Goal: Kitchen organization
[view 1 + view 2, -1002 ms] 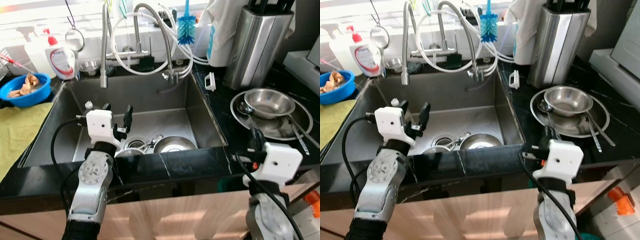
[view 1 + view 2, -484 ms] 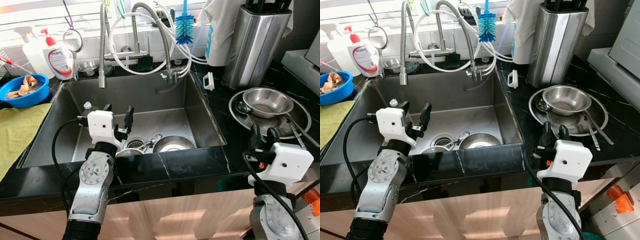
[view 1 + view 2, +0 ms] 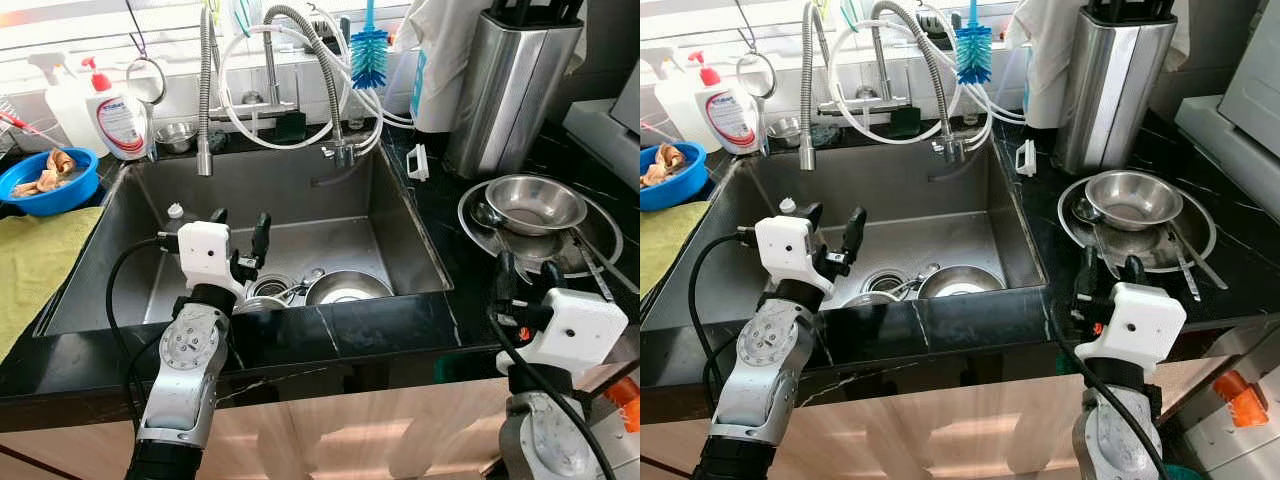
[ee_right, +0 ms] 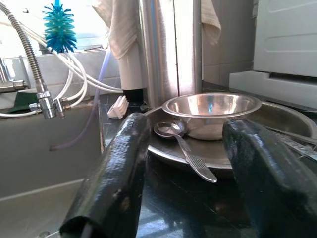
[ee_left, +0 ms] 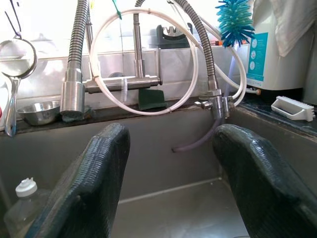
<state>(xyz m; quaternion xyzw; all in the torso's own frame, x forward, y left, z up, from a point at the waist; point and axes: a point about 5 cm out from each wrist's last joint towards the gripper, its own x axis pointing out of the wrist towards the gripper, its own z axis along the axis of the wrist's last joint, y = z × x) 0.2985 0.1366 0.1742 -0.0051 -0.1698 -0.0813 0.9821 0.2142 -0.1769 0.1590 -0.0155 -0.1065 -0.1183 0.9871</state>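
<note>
A steel bowl (image 3: 347,290) lies in the sink (image 3: 390,215) beside the drain strainer (image 3: 268,289) and some cutlery. My left gripper (image 3: 240,225) hovers open over the sink's front left, its fingers apart with nothing between them. On the black counter to the right, a second steel bowl (image 3: 535,203) and a spoon (image 4: 185,148) rest on a steel plate (image 3: 600,250). Just before the plate's near edge, my right gripper (image 3: 527,272) stands open and points at the plate. A small clear bottle (image 3: 176,213) stands in the sink by the left gripper.
A blue bowl (image 3: 48,178) with scraps and a yellow-green cloth (image 3: 40,260) lie at the left. A soap bottle (image 3: 118,115), faucet hoses (image 3: 207,100), a blue brush (image 3: 369,55) and a tall steel holder (image 3: 510,85) line the back.
My right gripper has shifted slightly right and forward toward the plate. The left gripper has barely moved over the sink.
</note>
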